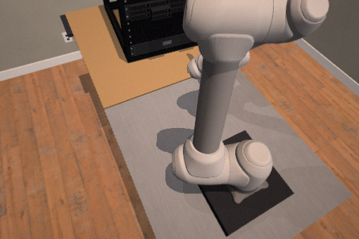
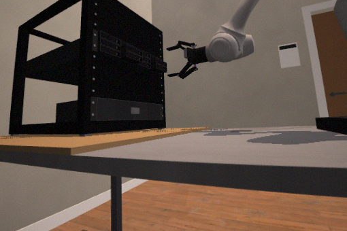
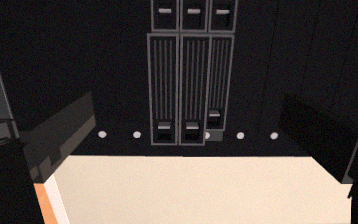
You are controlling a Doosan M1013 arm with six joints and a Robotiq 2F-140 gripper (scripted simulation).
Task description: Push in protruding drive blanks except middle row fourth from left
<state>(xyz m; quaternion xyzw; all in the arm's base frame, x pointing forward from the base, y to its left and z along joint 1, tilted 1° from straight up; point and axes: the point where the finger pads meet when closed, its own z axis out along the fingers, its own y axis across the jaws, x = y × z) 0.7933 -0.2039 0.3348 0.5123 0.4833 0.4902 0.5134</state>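
Observation:
The black rack [image 2: 92, 62] stands on an orange board [image 2: 102, 140]; it also shows in the top view [image 1: 155, 1]. Its drive blanks [image 2: 130, 52] form a band across the upper front. At the band's right end two blanks stick out from the face. My gripper [image 2: 169, 62] is open and empty, level with that end and a short way in front of it, not touching. In the wrist view the open fingers frame three blanks side by side: two [image 3: 179, 90] look nearer than the third [image 3: 221, 82]. My arm hides the gripper in the top view.
The board lies on a grey table top [image 2: 238, 151], near its corner. A dark panel [image 2: 127, 110] fills the rack's bottom slot. My arm's base [image 1: 225, 163] stands on a black plate well back from the rack. A door [image 2: 330, 62] is on the far wall.

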